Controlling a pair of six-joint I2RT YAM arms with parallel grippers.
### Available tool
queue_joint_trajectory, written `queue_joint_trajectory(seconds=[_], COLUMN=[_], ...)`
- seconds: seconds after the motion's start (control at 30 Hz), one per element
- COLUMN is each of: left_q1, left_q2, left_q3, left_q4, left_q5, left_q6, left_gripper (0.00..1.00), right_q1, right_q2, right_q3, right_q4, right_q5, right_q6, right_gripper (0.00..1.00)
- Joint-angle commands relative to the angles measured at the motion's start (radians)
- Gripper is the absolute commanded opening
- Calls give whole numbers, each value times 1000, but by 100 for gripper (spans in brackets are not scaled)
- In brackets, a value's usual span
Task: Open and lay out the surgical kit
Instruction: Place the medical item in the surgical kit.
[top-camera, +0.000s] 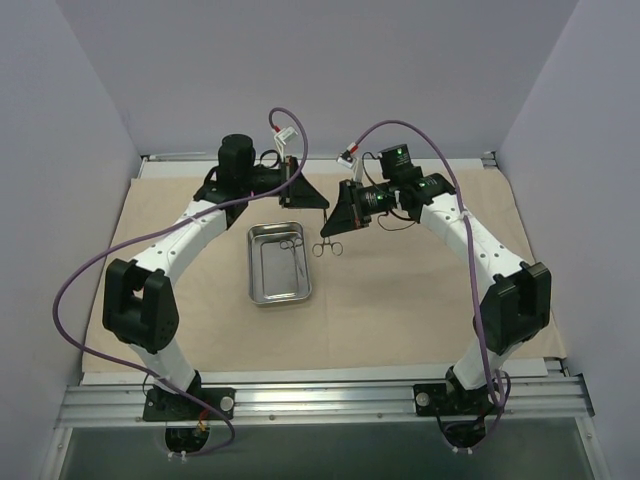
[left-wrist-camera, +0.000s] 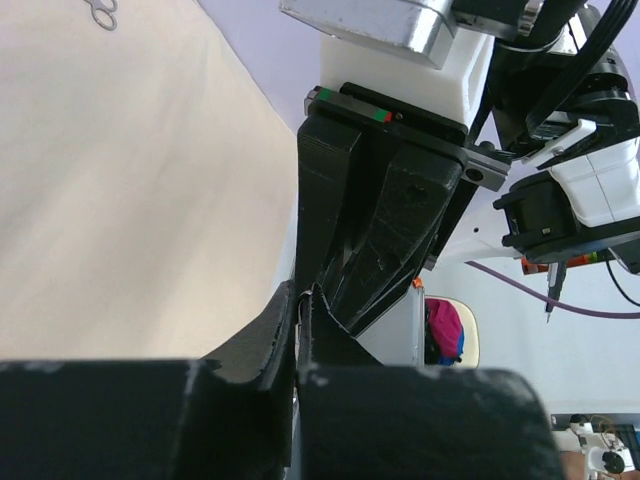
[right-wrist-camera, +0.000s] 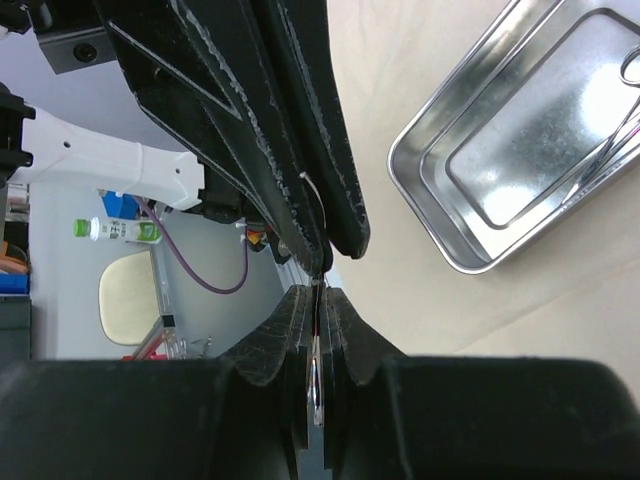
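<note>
From above: the cloth wrap (top-camera: 400, 300) lies spread flat across the table, with the steel tray (top-camera: 252, 265) on it left of centre and one instrument in the tray (top-camera: 291, 246) along its far right side. Both arms reach in over the far half of the cloth, and the left gripper (top-camera: 322, 206) and right gripper (top-camera: 332, 222) meet tip to tip just beyond the tray's far right corner. A ring-handled instrument (top-camera: 328, 248) shows just below those tips; from up here I cannot tell whether it hangs or lies on the cloth.

Left wrist view: the left gripper (left-wrist-camera: 298, 320) has its jaws drawn together, only a hairline slit between them. The right gripper (left-wrist-camera: 330, 300) comes nose to nose with it. The ring-handled instrument (left-wrist-camera: 100, 12) sits at the top left against the cloth wrap (left-wrist-camera: 120, 200), well apart from both.

Right wrist view: the right gripper (right-wrist-camera: 317, 310) has its jaws clamped on a thin metal instrument (right-wrist-camera: 317, 375), seen edge-on. The left gripper (right-wrist-camera: 325, 255) meets it from above, jaws pinched on the same strip, a pale sliver running up their slit. To the right, the steel tray (right-wrist-camera: 430, 200) rests on the cloth wrap (right-wrist-camera: 560, 320), the instrument in the tray (right-wrist-camera: 610, 140) at the frame edge
</note>
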Motion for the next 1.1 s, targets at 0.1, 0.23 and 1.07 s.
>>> queue_joint_trajectory(seconds=[0.1, 0.23, 1.07], left_q1=[-7, -13, -84], left_q2=[-3, 16, 11], left_q3=[91, 238, 343], left_q4=[-83, -469, -821], left_q5=[-36, -284, -701], left_q6=[47, 255, 268], left_gripper=[2, 2, 2], right_q1=[9, 12, 205], right_q2=[-48, -16, 19], right_q3=[41, 104, 190], right_q4=[-45, -176, -135], right_q5=[83, 262, 732], right_q6=[-7, -52, 85], right_gripper=[17, 32, 49])
